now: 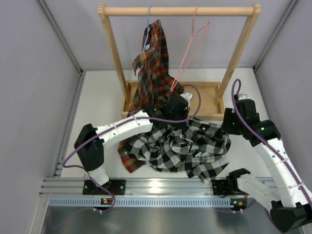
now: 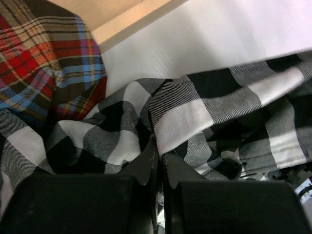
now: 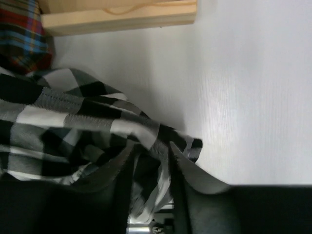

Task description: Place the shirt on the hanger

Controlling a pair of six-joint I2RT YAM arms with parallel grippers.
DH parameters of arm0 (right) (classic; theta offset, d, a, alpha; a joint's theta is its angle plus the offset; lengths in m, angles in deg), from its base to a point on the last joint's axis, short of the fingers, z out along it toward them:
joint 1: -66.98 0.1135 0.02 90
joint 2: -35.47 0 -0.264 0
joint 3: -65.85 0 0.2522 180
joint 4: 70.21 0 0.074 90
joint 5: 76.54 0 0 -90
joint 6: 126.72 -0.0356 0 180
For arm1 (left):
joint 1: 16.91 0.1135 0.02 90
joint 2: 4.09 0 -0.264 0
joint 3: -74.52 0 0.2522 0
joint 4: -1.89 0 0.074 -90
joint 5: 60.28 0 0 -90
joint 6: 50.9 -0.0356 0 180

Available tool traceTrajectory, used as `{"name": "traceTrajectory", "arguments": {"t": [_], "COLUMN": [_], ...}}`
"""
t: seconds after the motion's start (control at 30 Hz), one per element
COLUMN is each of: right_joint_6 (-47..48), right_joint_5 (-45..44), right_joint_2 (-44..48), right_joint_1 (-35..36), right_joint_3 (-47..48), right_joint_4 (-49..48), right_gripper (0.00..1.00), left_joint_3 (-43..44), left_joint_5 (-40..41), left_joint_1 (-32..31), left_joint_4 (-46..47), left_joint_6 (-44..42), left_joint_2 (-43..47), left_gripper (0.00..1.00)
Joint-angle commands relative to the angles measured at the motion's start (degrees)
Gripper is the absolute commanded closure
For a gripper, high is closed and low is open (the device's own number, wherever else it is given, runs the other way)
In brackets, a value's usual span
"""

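Observation:
The black-and-white checked shirt lies in a crumpled heap on the white table in front of the rack. The thin pink hanger hangs bare from the wooden bar, to the right of the tartan shirt. My left gripper is shut on a fold of the shirt at the heap's far edge, near the rack base. My right gripper sits at the heap's right edge, its jaws parted with loose shirt fabric draped between and over them.
A wooden rack stands at the back, with a red tartan shirt on a light blue hanger trailing to the table. Its tray base lies just beyond the heap. Grey walls close in both sides. A metal rail runs along the near edge.

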Motion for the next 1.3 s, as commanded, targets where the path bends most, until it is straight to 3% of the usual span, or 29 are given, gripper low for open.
{"name": "traceTrajectory", "arguments": {"t": [0.0,0.13,0.3,0.57,0.83,0.93,0.97,1.0,1.03,1.07,1.1,1.13,1.2,1.23,1.27], "right_joint_6": [6.7,11.8,14.0,10.0,6.4,5.2,4.8,3.8,3.1,2.5,1.4,1.0,0.2,0.2,0.2], "right_joint_5": [13.6,18.0,25.2,7.2,4.7,5.2,5.8,6.5,6.2,5.3,3.8,3.2,2.7,2.6,2.6], "right_joint_2": [-0.6,2.3,3.5,-4.9,-5.7,-8.1,-8.6,-8.5,-8.2,-7.6,-6.1,-5.3,-3.6,-3.2,-3.0], "right_joint_1": [-3.1,-3.1,-3.1,-3.1,-3.0,-3.0,-3.0,-3.0,-3.1,-3.1,-3.0,-3.1,-3.2,-3.4,-3.6], "right_joint_3": [1.7,2.0,-3.6,-4.9,-10.0,-10.8,-11.0,-11.6,-11.8,-11.8,-11.9,-11.6,-10.7,-10.4,-10.1], "right_joint_4": [-6.9,-9.4,-15.0,-16.1,-17.8,-17.8,-18.2,-18.5,-18.6,-18.5,-18.5,-18.5,-17.8,-17.6,-17.4], "right_gripper": [0.52,0.31,0.30,0.34,0.48,0.67,0.84,0.93,1.00,1.00,1.00,1.00,1.00,1.00,1.00], "left_joint_3": [2.5,3.1,2.5,-0.6,-0.6,-0.5,-0.3,-0.1,0.3,0.7,0.9,1.2,1.7,1.7,1.6], "left_joint_5": [-1.6,-2.9,-3.2,-2.9,-2.7,-2.3,-1.8,-1.6,-1.4,-1.4,-1.5,-1.7,-2.8,-2.9,-2.9], "left_joint_1": [1.8,2.2,2.4,2.4,2.4,2.4,2.4,2.4,2.5,2.4,2.4,2.4,2.3,2.3,1.8], "left_joint_4": [-0.6,-0.5,-0.6,-0.5,-0.4,-0.5,-0.4,-0.4,-0.5,-0.5,-0.5,-0.5,-0.5,-0.4,-0.5], "left_joint_6": [-1.8,-2.2,-3.0,-1.9,-1.6,-1.4,-1.5,-1.4,-1.6,-1.8,-1.9,-2.5,-2.7,-2.9,-3.2], "left_joint_2": [-2.1,-2.3,0.3,5.2,4.6,4.5,4.5,4.3,4.2,3.9,3.6,3.2,2.8,2.8,3.0], "left_gripper": [1.00,1.00,1.00,1.00,1.00,1.00,1.00,1.00,1.00,1.00,0.93,0.73,0.48,0.27,0.22]}}
